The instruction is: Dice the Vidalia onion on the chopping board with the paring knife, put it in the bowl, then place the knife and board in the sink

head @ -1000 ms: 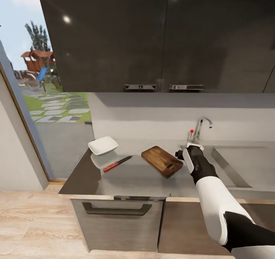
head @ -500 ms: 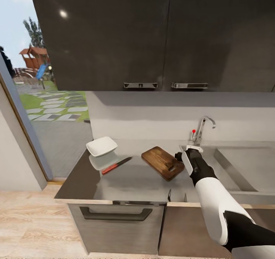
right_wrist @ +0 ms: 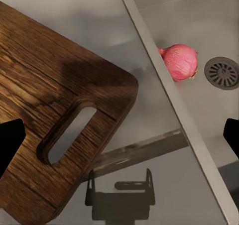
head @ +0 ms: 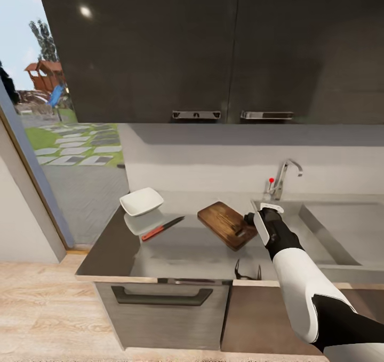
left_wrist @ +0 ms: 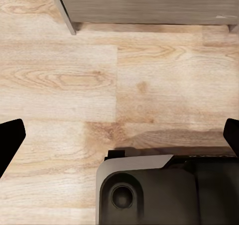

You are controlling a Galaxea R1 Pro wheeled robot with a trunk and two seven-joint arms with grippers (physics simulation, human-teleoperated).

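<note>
No readable writing or brand marks on any surface. Right gripper (head: 253, 216) hovering at the handle-hole end of the chopping board (head: 226, 225), fingers (right_wrist: 11, 144) spread wide apart with nothing between them; left gripper (left_wrist: 119, 135) likewise spread wide, pointed at wooden floor (left_wrist: 59, 80). Vidalia onion (right_wrist: 180, 61) lying in the sink (head: 341, 228) beside the drain (right_wrist: 223, 72), at 3 o'clock of the board past the basin edge; paring knife (head: 162, 228) on the countertop (head: 181, 250) at 9 o'clock of the board, with the bowl (head: 141, 201) at 10 o'clock near the counter's left edge.
</note>
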